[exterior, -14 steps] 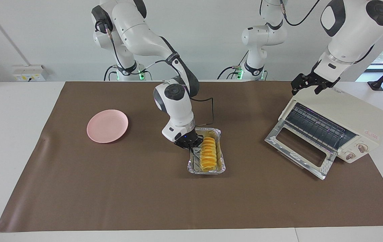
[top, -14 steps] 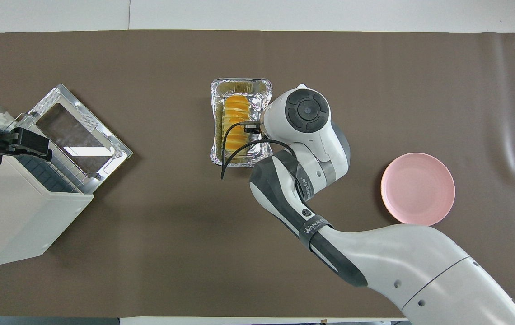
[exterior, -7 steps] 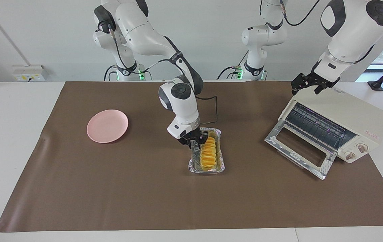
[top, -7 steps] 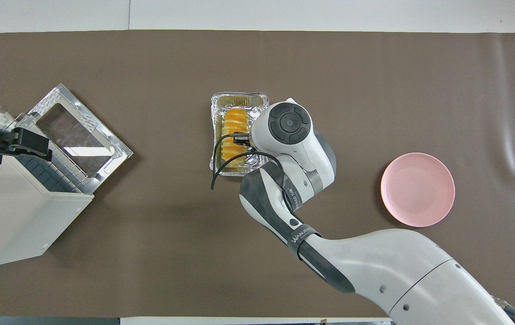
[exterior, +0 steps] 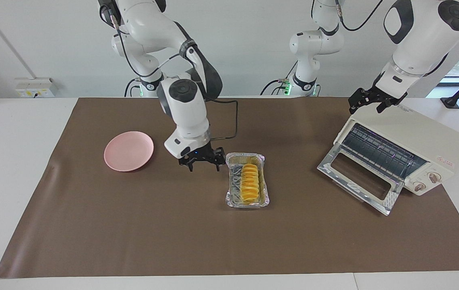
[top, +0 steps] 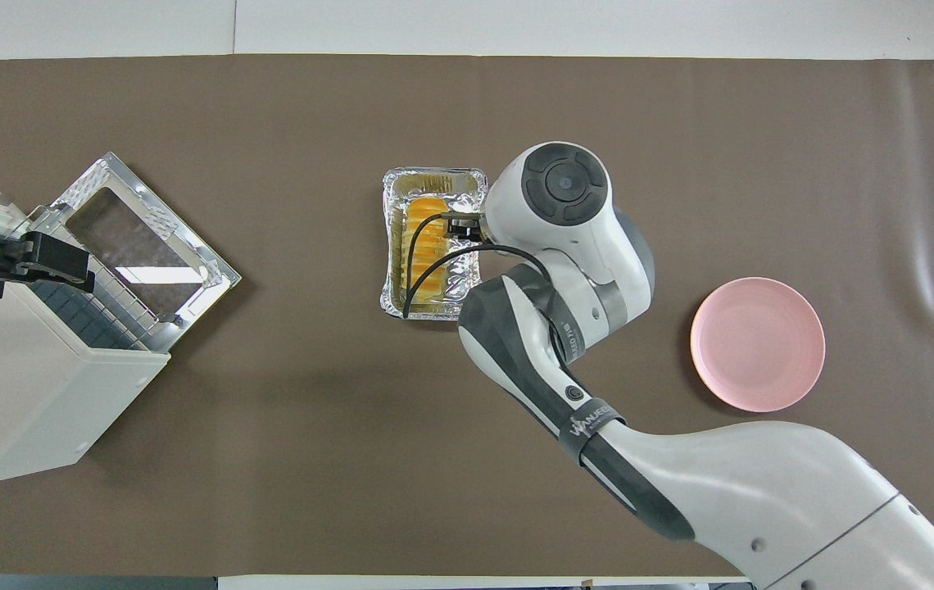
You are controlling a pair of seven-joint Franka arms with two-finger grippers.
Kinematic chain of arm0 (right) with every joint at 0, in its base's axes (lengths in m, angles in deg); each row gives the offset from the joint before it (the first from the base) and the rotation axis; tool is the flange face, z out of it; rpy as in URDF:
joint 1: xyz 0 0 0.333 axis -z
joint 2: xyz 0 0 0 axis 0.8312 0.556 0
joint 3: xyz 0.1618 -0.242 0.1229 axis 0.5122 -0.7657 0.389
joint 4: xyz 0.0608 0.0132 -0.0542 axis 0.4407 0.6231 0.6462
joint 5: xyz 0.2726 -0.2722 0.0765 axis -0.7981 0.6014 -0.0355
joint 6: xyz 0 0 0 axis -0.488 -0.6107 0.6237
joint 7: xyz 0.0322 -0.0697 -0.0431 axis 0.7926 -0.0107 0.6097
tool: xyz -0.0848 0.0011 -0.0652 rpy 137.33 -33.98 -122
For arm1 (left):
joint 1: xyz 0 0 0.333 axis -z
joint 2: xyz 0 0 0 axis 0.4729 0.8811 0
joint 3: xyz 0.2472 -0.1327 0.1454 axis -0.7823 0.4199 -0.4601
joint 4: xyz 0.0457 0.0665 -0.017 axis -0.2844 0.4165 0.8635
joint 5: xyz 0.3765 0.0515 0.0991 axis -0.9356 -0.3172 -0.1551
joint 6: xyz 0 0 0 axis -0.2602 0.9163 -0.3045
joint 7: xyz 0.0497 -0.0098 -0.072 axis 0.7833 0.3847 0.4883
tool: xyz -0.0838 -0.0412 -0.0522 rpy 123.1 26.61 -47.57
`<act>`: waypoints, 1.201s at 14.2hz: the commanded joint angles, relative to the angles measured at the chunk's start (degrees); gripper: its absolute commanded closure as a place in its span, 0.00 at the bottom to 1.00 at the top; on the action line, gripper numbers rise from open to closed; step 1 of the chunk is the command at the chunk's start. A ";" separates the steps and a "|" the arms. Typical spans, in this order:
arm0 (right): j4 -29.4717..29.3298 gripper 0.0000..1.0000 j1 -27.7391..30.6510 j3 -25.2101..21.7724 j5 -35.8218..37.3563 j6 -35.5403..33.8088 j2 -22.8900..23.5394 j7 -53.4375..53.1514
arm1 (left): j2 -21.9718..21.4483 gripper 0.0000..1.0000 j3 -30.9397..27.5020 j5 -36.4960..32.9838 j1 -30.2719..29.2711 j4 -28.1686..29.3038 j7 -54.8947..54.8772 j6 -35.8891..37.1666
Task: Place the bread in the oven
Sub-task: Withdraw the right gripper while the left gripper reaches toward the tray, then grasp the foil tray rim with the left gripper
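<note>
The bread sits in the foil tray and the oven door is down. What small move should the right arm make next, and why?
Probably draw the right gripper back, away from the foil tray. It hangs open and empty beside the foil tray, toward the pink plate. The oven already stands open, and the left gripper waits over its top.

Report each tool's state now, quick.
Left tool: open, empty, over the oven top.
Right tool: open, empty, beside the foil tray with the bread.
</note>
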 commanded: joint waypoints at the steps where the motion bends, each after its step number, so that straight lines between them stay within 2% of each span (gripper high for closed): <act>1: 1.53 0.00 6.46 0.90 -0.09 -6.69 -6.16 9.70 | -1.25 0.00 0.10 0.91 -0.01 0.94 -0.15 -1.26; 3: 1.53 0.00 9.89 0.90 -0.18 -12.23 -10.29 13.85 | -1.77 0.00 0.45 0.56 0.08 0.94 1.42 -1.43; 5: 1.53 0.00 13.58 0.90 -0.18 -17.68 -15.12 15.79 | -1.16 0.00 0.89 0.47 0.95 0.85 5.64 -7.03; 8: 1.61 0.00 18.50 0.81 -0.18 -25.06 -21.02 18.34 | 3.04 0.00 0.98 0.73 6.39 -0.63 7.40 -11.43; 10: 1.70 0.00 21.58 0.81 -0.01 -28.76 -22.00 20.36 | 7.51 0.00 0.98 0.21 12.35 -1.86 14.75 -15.05; 12: 3.97 0.00 23.43 0.81 -0.01 -27.65 -22.78 21.60 | 12.70 0.00 0.98 -0.14 17.63 -5.54 22.47 -16.10; 13: 4.77 0.00 23.96 0.81 -0.18 -25.63 -22.79 21.69 | 13.86 0.00 0.98 -0.06 19.74 -5.56 28.44 -20.38; 15: 4.87 0.00 23.97 0.81 -0.18 -26.32 -22.70 21.60 | 16.93 0.00 0.98 -0.32 22.83 -5.21 30.26 -26.55; 17: 4.69 0.00 23.97 0.81 -0.27 -25.97 -22.00 21.60 | 20.79 0.00 0.98 -1.45 25.64 -6.17 30.26 -27.80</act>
